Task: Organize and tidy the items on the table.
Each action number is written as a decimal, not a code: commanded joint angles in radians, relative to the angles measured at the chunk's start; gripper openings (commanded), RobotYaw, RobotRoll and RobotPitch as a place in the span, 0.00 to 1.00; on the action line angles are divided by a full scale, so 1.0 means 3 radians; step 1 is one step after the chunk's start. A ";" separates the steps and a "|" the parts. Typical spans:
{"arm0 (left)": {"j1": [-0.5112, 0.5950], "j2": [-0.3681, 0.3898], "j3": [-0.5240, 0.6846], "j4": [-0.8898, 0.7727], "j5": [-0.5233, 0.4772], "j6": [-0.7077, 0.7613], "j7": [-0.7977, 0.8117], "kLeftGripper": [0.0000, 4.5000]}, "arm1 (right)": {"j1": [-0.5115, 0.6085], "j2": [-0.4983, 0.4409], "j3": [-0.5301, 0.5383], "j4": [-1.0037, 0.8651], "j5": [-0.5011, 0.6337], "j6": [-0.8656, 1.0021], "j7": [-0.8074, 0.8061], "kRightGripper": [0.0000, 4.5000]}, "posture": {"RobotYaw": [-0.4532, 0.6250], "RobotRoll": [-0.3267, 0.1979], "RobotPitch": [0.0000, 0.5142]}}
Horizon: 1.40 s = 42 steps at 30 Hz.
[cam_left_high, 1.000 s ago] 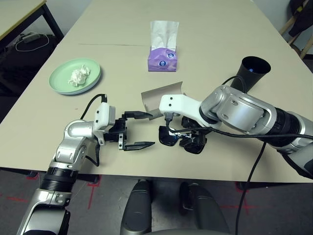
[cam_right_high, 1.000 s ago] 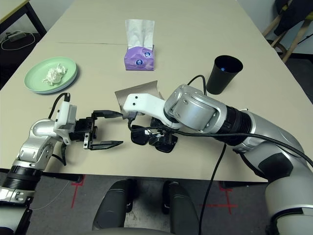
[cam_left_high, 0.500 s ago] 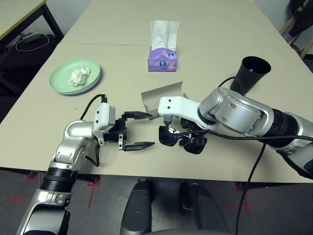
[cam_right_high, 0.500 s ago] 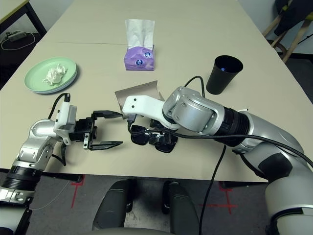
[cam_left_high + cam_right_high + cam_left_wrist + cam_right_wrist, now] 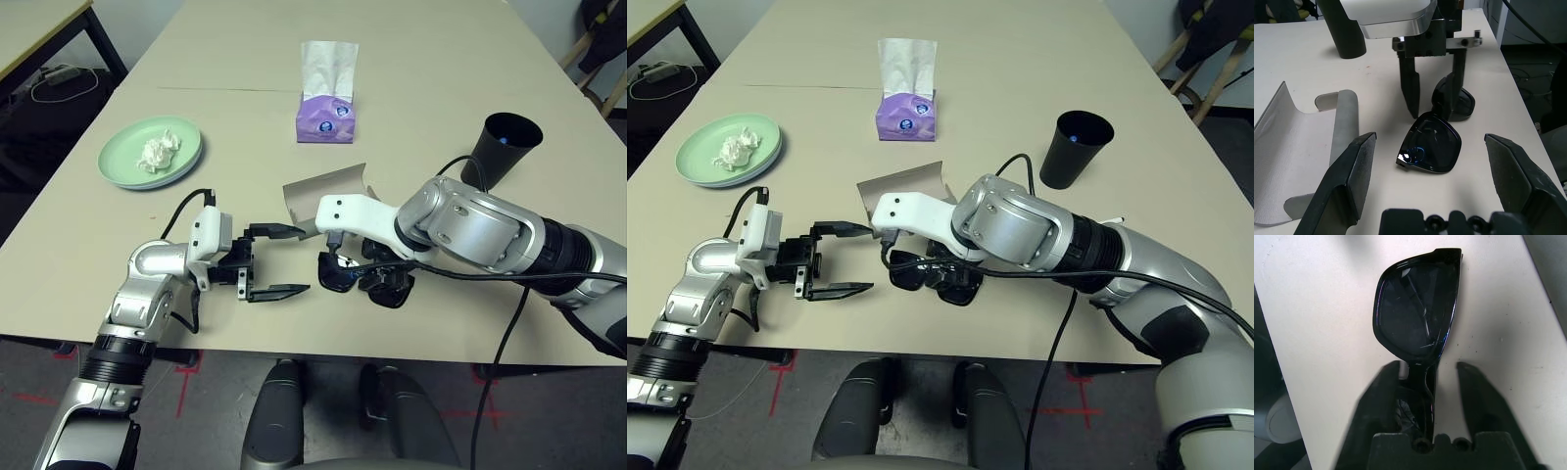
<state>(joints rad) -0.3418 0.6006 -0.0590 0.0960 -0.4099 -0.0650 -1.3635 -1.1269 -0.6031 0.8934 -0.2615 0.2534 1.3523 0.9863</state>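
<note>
Black sunglasses (image 5: 364,279) lie folded near the table's (image 5: 441,59) front edge. My right gripper (image 5: 1427,369) points down over them, its fingers (image 5: 1410,95) straddling the bridge; a gap still shows on one side, so the gripper is open. My left gripper (image 5: 299,259) hovers wide open just left of the sunglasses, holding nothing. The grey glasses case (image 5: 328,191) lies open right behind them. A crumpled white tissue (image 5: 157,150) sits on the pale green plate (image 5: 118,162) at the far left. The black cup (image 5: 505,142) stands at the right.
A purple tissue box (image 5: 326,116) stands upright behind the case, mid-table. A tan desk (image 5: 39,24) with black legs is off the far left corner. A black cable (image 5: 509,333) trails from my right arm over the front edge.
My right gripper's fingers have drawn closer together around the sunglasses' bridge. The left arm and the sunglasses have stayed where they were.
</note>
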 commanded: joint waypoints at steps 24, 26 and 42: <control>-0.0001 -0.0072 0.0002 -0.0072 0.0126 0.0118 0.0450 1.00 | -0.0485 -0.0568 -0.0038 0.0325 -0.0846 -0.1924 0.0657 0.04 | 0.61 0.62 0.32; 0.0019 -0.0073 -0.0003 -0.0109 0.0125 0.0120 0.0501 1.00 | -0.0486 -0.0492 -0.0078 0.0441 -0.0975 -0.2125 0.0694 0.04 | 0.62 0.62 0.32; 0.0182 -0.0034 0.0043 -0.0418 0.0205 0.0315 0.1004 1.00 | -0.0649 0.0298 -0.0301 0.1875 -0.1849 -0.3503 0.0670 0.04 | 0.69 0.62 0.34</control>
<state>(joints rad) -0.3022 0.5853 -0.0477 0.0032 -0.3582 0.0229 -1.0673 -1.3119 -0.5233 0.8344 0.2807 -0.2766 0.3283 1.1910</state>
